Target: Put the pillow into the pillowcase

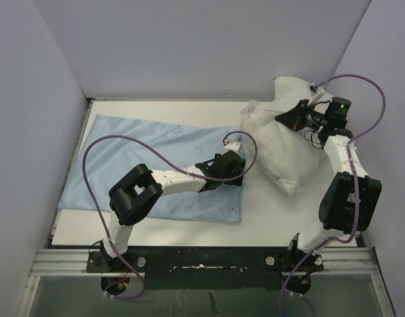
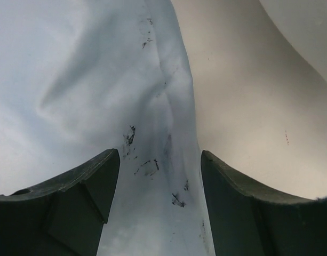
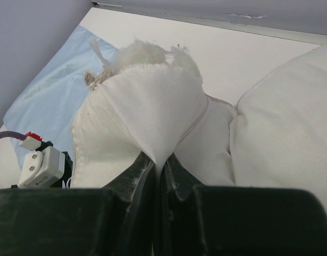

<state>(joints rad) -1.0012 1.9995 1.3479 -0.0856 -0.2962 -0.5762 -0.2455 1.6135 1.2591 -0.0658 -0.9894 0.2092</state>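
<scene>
The off-white pillow [image 1: 281, 142] stands tilted at the right of the table, lifted at its upper part. My right gripper [image 1: 296, 117] is shut on a pinch of the pillow's fabric [image 3: 152, 112], the cloth drawn into a point between the closed jaws [image 3: 162, 165]. The light-blue pillowcase [image 1: 143, 165] lies flat on the left half of the table. My left gripper [image 1: 236, 164] is open at the pillowcase's right edge, a raised fold of the blue cloth [image 2: 158, 160] running between its spread fingers [image 2: 99, 176]. The pillow's lower side sits just right of the left gripper.
Grey-lilac walls enclose the table on the left, back and right. The table's white surface [image 1: 268, 211] shows in front of the pillow. Purple cables [image 1: 103, 148] loop over both arms. A black rail [image 1: 202, 257] runs along the near edge.
</scene>
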